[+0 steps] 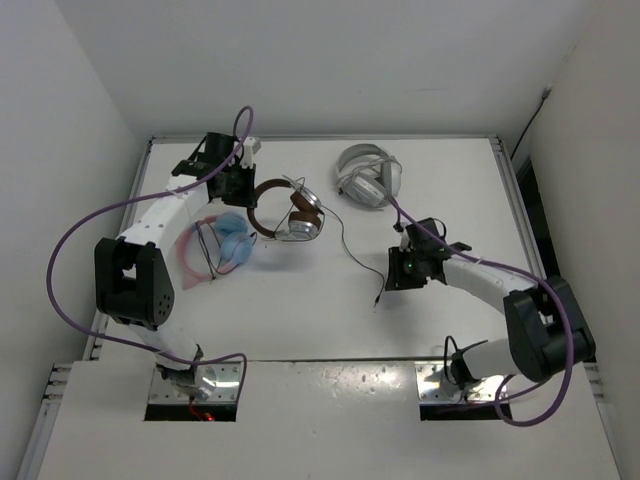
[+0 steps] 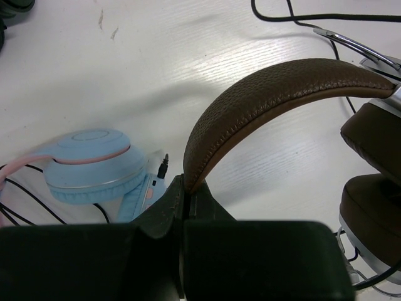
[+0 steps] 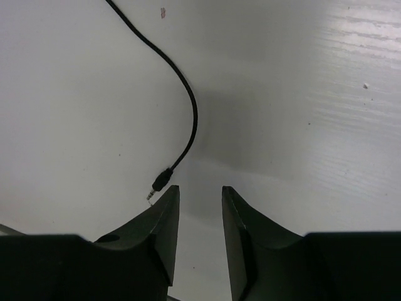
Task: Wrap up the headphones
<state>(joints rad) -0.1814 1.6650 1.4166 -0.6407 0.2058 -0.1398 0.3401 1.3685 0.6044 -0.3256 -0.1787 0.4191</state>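
The headphones (image 1: 288, 212) are held above the table (image 1: 460, 190), upper centre of the overhead view. The left gripper (image 2: 185, 187) is clenched on their headband (image 2: 269, 91). Their cable (image 3: 190, 116) runs toward mid-frame. Its plug (image 3: 161, 181) lies just beside the right gripper (image 3: 200, 197), whose fingers are parted and hold nothing.

A robotics lab or test cell is indicated, rather than a home or a shop. A plain white table (image 1: 450, 200) is enclosed on three sides by bare white panels (image 1: 330, 60), so that a booth is formed. Two white-and-black arms, the left arm (image 1: 160, 215) and the right arm (image 1: 490, 278), are bolted to metal plates (image 1: 225, 378) at the near edge, and loose purple cables (image 1: 52, 272) are looped from them. Sample items are in view: the headphones (image 1: 300, 222) with a brown band, a white-grey pair (image 1: 368, 175) and a blue-and-pink pair (image 1: 235, 240).
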